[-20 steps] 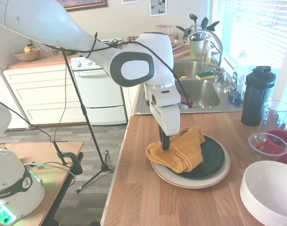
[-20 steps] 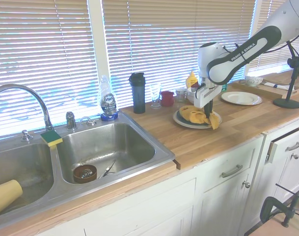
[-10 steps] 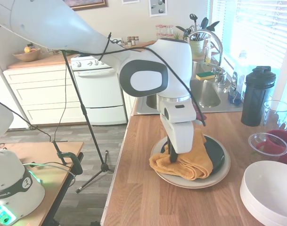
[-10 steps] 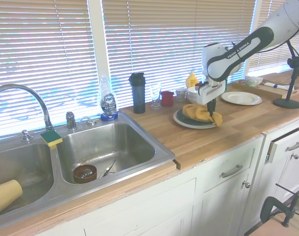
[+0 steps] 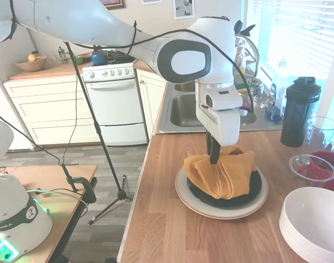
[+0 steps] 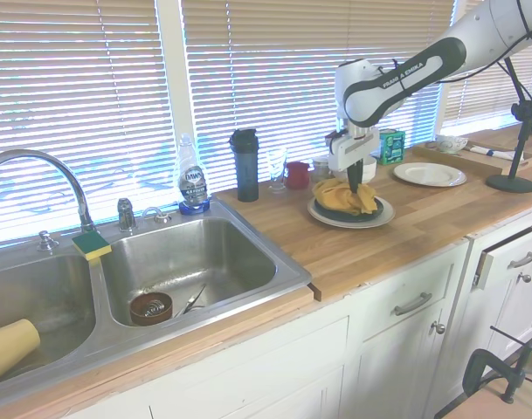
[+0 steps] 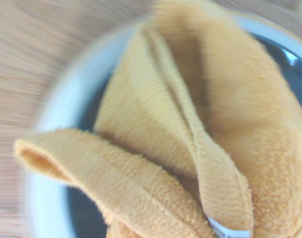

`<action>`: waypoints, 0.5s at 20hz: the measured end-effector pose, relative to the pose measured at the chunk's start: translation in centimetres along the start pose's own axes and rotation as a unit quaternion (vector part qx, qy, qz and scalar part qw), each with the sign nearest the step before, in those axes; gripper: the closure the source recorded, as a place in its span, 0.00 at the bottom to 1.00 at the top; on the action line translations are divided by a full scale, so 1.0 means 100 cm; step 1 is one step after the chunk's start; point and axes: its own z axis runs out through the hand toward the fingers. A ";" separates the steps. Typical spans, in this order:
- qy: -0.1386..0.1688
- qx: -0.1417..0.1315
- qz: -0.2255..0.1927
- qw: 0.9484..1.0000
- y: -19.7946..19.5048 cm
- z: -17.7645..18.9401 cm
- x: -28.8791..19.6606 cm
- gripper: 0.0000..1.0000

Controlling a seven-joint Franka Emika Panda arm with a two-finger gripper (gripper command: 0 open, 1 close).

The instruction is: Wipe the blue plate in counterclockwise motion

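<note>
The blue plate [image 5: 249, 193], glossy and almost black, rests on a larger beige plate [image 5: 197, 205] on the wooden counter; it also shows in the second exterior view as the blue plate [image 6: 377, 209] and in the wrist view as the blue plate [image 7: 289, 64]. A mustard-yellow cloth [image 5: 221, 175] lies bunched over most of it. My gripper [image 5: 213, 159] points straight down with its fingers shut on the cloth over the plate's middle. The same cloth [image 6: 344, 195] fills the wrist view as folded cloth [image 7: 190, 148].
A white bowl [image 5: 315, 222] sits at the counter's near right corner. A clear glass bowl [image 5: 312, 167], a red cup [image 6: 297, 174] and a black shaker bottle [image 5: 299, 112] stand by the window. The sink [image 5: 183, 112] lies beyond the plates. A white plate [image 6: 429, 174] sits further along.
My gripper has swept the cloth from the plate's outer counter-edge side, round its near side, to over its middle. The cloth now covers the plate's middle.
</note>
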 end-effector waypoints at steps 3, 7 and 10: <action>0.011 -0.004 -0.012 1.000 -0.015 -0.005 -0.014 1.00; 0.027 -0.001 -0.025 0.999 -0.014 -0.010 -0.028 1.00; 0.044 0.006 -0.033 0.998 0.004 -0.007 -0.048 1.00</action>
